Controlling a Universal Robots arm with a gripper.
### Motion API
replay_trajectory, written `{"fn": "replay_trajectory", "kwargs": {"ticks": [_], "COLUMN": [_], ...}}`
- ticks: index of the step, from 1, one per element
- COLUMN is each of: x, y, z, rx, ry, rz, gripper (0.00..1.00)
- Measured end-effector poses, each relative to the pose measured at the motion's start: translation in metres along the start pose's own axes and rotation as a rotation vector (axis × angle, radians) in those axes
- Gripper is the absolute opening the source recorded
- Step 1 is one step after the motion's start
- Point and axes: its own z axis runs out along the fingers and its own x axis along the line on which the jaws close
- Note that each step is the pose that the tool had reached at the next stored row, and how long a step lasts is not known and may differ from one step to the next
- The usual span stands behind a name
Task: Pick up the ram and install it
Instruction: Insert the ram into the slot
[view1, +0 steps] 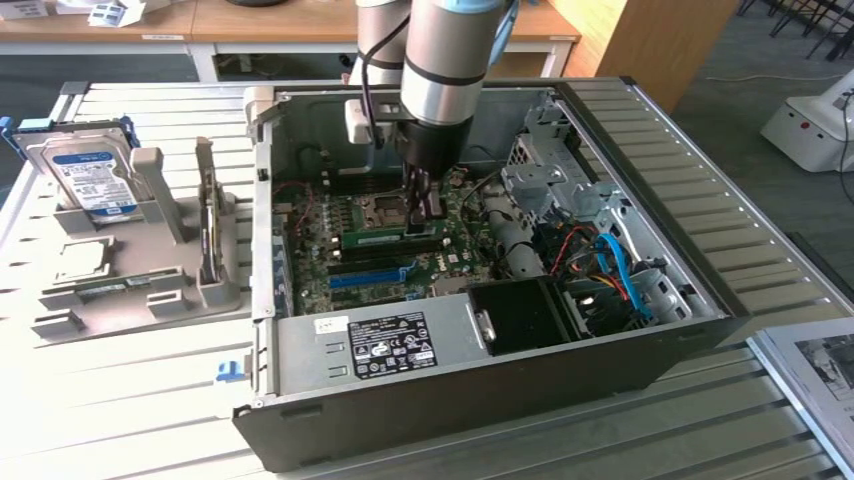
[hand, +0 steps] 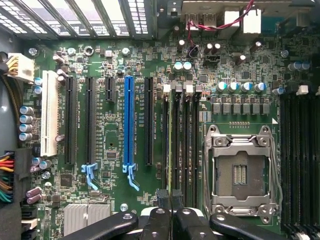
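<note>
We saw the fingers (hand: 162, 199) pressed together low over the motherboard (hand: 200, 75), just by one end of the ram (view1: 374, 237), which stood on edge in a slot beside the CPU socket (view1: 387, 208).

A black and grey metal computer case (view1: 467, 400) lies open on the pale slatted worktop (view1: 134, 400). A silver robot arm (view1: 447, 60) reaches down into it. Its dark gripper (view1: 427, 212), fingers drawn together, sits low over the green motherboard (view1: 320, 215). A narrow green circuit-board ram (view1: 374, 237) runs along the board just beside the fingertips. At the exterior view's left, a silver hard drive with a blue-white label (view1: 91, 178) stands in a grey holder (view1: 134, 290).
</note>
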Motion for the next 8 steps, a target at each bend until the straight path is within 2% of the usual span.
{"fn": "replay_trajectory", "kwargs": {"ticks": [8], "x": [0.0000], "y": [-0.0001], "z": [0.0016], "rx": [0.0000], "ry": [0.0000], "rz": [0.001], "gripper": [0.12]}}
